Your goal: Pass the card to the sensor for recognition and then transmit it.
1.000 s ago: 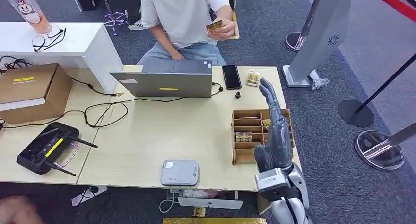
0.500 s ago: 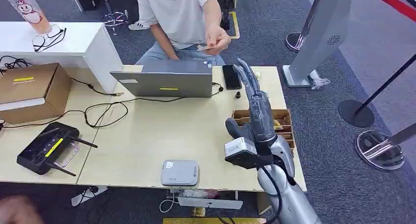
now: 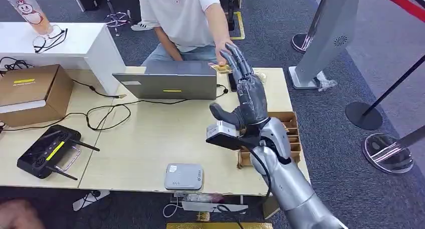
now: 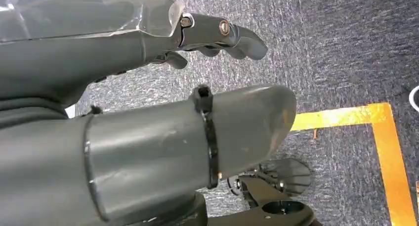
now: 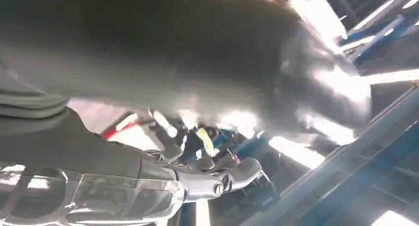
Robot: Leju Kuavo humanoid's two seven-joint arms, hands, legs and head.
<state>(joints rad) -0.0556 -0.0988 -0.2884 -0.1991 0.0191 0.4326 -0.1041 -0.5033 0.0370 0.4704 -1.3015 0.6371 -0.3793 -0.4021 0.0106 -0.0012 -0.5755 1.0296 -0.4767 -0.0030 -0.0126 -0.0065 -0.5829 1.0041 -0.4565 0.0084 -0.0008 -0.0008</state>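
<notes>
From the head cam I've got the right hand (image 3: pixel 245 96) raised over the far side of the light wooden table (image 3: pixel 150 144), palm sideways-ish, fingers stretched out and apart, thumb sticking off toward the laptop (image 3: pixel 170 81). It has nothing in it. The card (image 3: pixel 219 67) is right at its fingertips, but it's held by the person's hand (image 3: pixel 223 52) reaching across from behind the laptop, and I can't tell whether the robot's fingers are actually touching it or just next to it. The right wrist cam is a blurry mess, mostly thumb plus some bright lights, so no help there. The left hand (image 4: pixel 148 102) shows on its own wrist cam over grey carpet with a yellow tape line (image 4: pixel 360 122), fingers loosely extended and apart, holding nothing. On the table, the small grey sensor box (image 3: pixel 184 176) sits near the front edge, well apart from the card. The wooden card tray (image 3: pixel 293 134) is partly hidden behind the right arm, with a black phone (image 3: pixel 232 81) beyond it next to the laptop.
</notes>
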